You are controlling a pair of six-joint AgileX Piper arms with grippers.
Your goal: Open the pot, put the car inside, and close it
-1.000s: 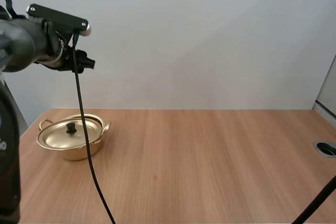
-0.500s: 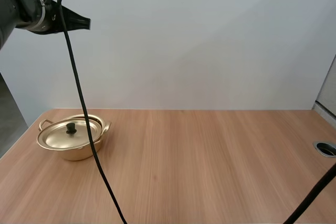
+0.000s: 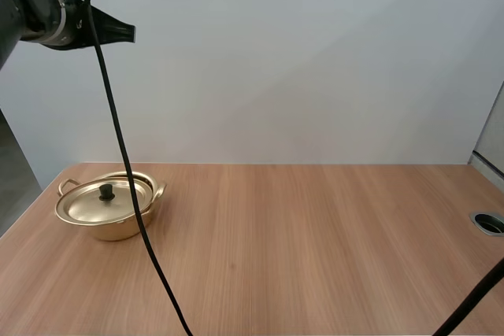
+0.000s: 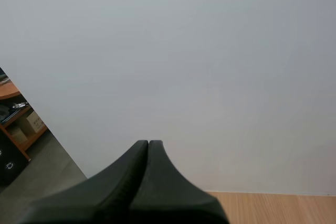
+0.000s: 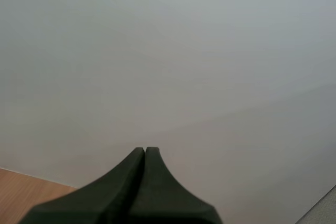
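A golden pot [image 3: 110, 208] stands at the table's far left in the high view, its lid [image 3: 104, 201] with a black knob resting on it. My left gripper [image 3: 130, 34] hangs high above the pot, near the top left of the high view, its fingers together as one dark wedge. In the left wrist view my left gripper [image 4: 148, 142] is shut on nothing and faces the pale wall. In the right wrist view my right gripper [image 5: 145, 149] is likewise shut on nothing, with a strip of table edge beside it.
The wooden table [image 3: 315, 241] stretches bare from the pot to the right edge. A round cable hole [image 3: 490, 222] sits at the table's far right. A pale wall stands behind the table.
My left arm has risen and drawn back towards the upper left corner of the high view. Its fingers, apart a second ago, now lie together. The pot has not moved.
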